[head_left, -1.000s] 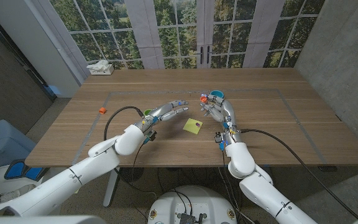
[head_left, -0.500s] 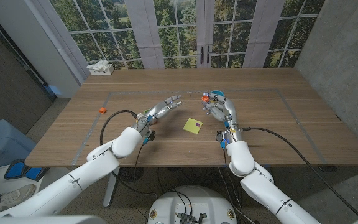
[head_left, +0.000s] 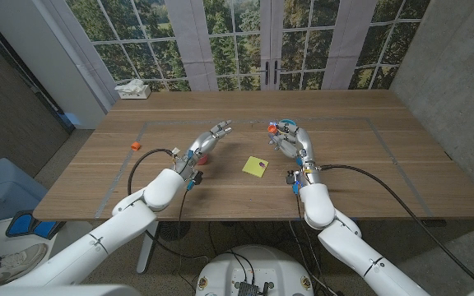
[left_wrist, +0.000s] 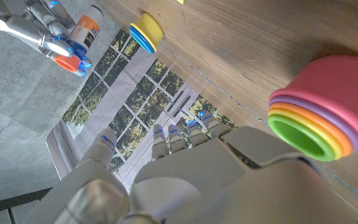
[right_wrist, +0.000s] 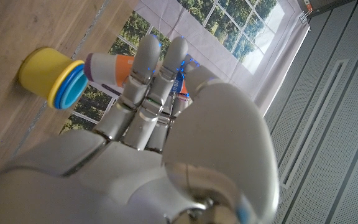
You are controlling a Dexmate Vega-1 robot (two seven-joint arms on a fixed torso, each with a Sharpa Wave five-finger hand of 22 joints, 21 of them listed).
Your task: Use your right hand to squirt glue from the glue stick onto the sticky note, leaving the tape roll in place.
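Right hand [head_left: 290,140]: fingers closed around the glue stick [right_wrist: 107,67], lifted above the table [head_left: 360,177] beyond the sticky note [head_left: 255,166]; its orange cap [left_wrist: 66,62] sticks out – much of the body shows past the fingers.
Left hand [head_left: 208,140]: holds nothing, fingers spread, raised over the stacked cups [left_wrist: 316,118].
Sticky note: yellow, flat between the hands – a small mark on it, too small to identify.
Yellow-and-blue ring [right_wrist: 50,79]: on the table near the right hand; tape roll or cup, cannot tell.
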